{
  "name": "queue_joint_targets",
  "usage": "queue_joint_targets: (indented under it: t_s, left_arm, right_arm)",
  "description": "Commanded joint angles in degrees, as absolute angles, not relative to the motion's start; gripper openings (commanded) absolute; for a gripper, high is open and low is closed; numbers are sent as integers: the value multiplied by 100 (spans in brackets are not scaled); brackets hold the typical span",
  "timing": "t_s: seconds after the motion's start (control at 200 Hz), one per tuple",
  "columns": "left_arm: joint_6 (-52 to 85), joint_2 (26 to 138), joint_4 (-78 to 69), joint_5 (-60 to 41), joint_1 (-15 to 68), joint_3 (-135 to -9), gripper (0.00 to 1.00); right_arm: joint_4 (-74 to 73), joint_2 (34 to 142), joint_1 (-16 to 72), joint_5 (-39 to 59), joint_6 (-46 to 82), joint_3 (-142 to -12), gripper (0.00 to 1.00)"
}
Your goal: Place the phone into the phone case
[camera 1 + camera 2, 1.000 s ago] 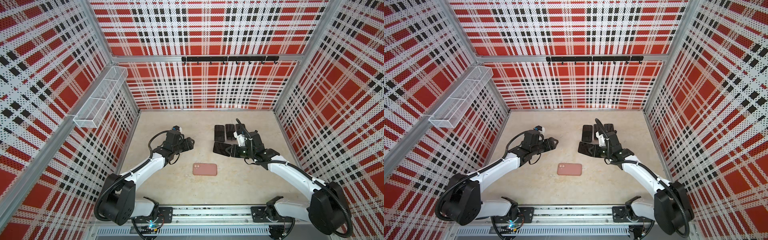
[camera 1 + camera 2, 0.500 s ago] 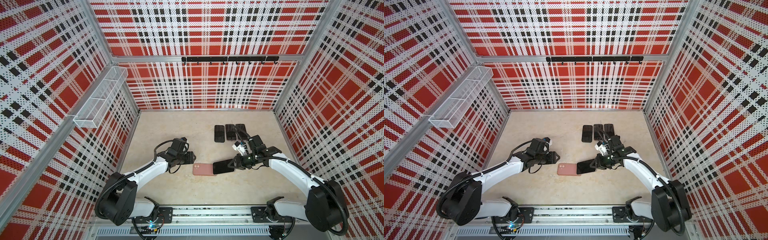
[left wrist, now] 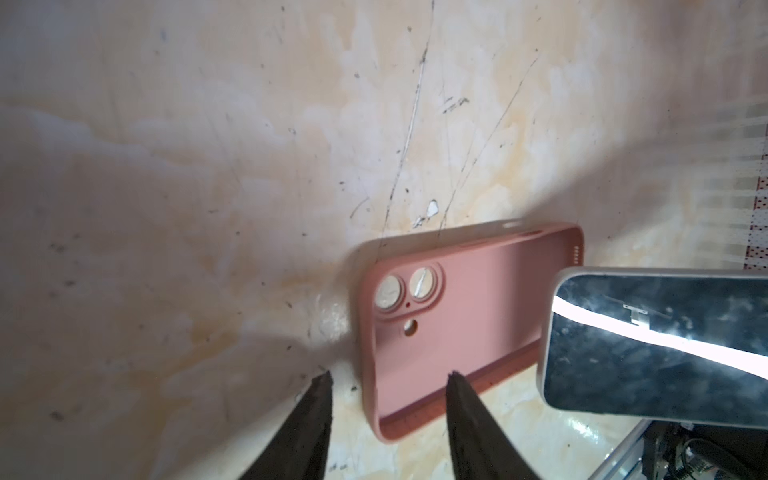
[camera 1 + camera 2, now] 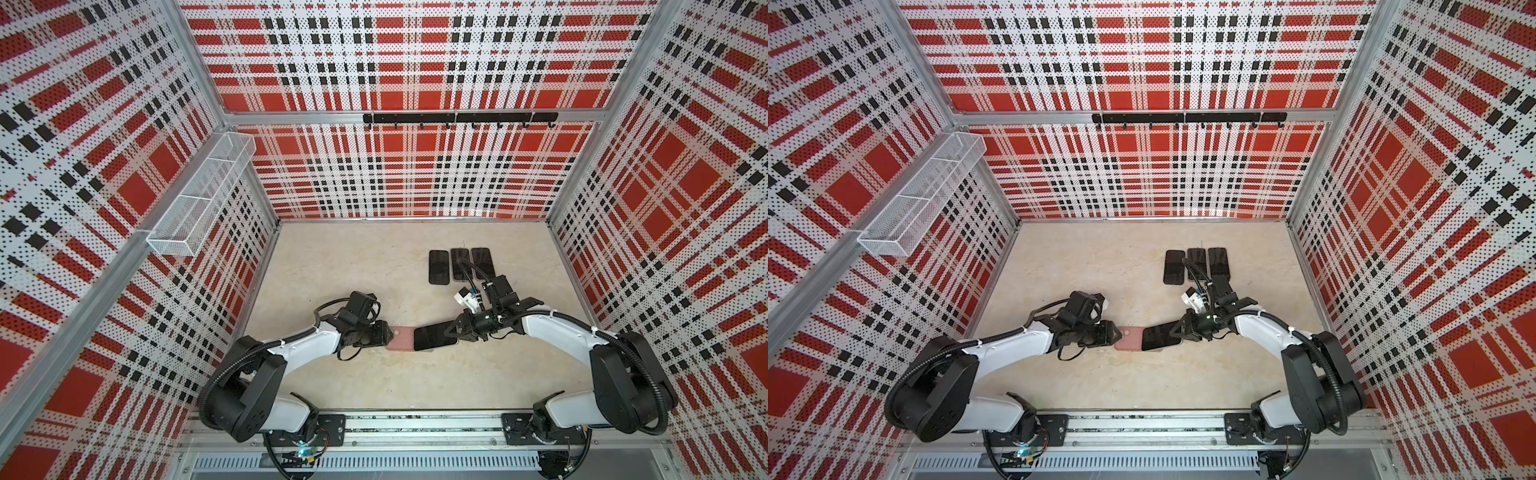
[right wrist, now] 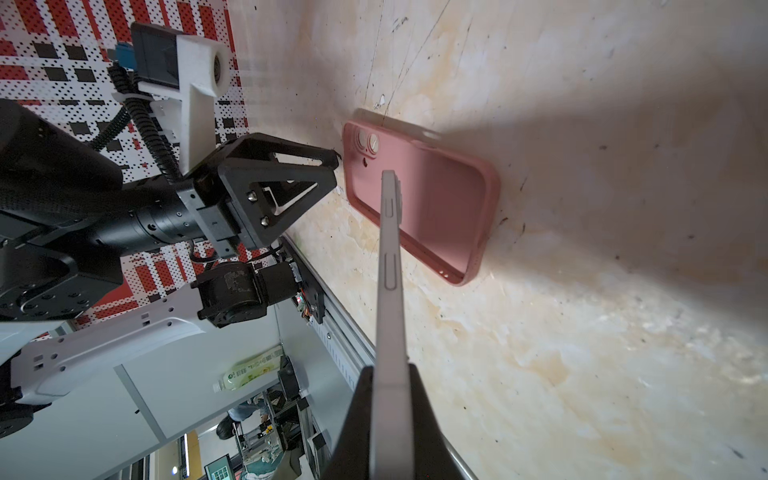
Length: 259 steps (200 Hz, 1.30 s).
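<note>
**Pink case open, phone poised above it**

**Case.** Pink, soft-walled rectangular phone case (image 3: pixel 457 316) lies cavity-up on the mottled beige tabletop (image 4: pixel 353 266). Its round lens cut-outs (image 3: pixel 390 295) sit at the end nearest the left gripper (image 3: pixel 390 374).

**Phone.** Black-glass, pale-framed phone (image 4: pixel 434 336), screen up and tilted, hangs over the half of the case nearest the right gripper (image 5: pixel 390 370). Whether it touches the rim cannot be told.

**Right gripper.** Pinches the phone by its tail end, jaws flat on both faces.

**Left gripper.** Fingers spread, straddling the case's cut-out end wall: one tip is outside over the table, the other over the cavity. No firm contact is visible.

**Spares.** Row of three dark phones (image 4: pixel 460 266) at the back, well apart from the work.

**Handling note (judgement).**
- Step in hand: seating the phone's leading end.
- Bring the left fingers down on the end wall first, so the light case cannot skate on the smooth top.
- Square the phone's long edges with the case walls.
- Lead the free end low into the cut-out end and tuck it under the lip, then lower the tail.
- Release late, since the right jaws occupy the space the last wall needs. A downward press on the glass should finish it.
- Risks: a soft wall folding under a corner, or the case pivoting if it is pinned on one side only.
</note>
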State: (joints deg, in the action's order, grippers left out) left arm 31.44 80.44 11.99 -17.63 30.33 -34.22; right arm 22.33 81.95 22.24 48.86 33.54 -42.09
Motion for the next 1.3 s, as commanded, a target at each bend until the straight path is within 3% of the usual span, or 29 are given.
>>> queue_joint_targets:
  t_s: [0.0, 0.752, 1.293]
  left_arm:
    - [3168, 8103, 945, -1862, 3059, -3366, 46]
    - [3903, 8138, 53, -2116, 3334, -2889, 42]
    - [4475, 8222, -522, -2210, 3693, -2734, 41]
  right_arm:
    - [1758, 8300, 2250, 5089, 3391, -4220, 0]
    - [1804, 9080, 2333, 4461, 3304, -4016, 0]
    - [649, 9788, 2932, 4332, 3973, -3982, 0]
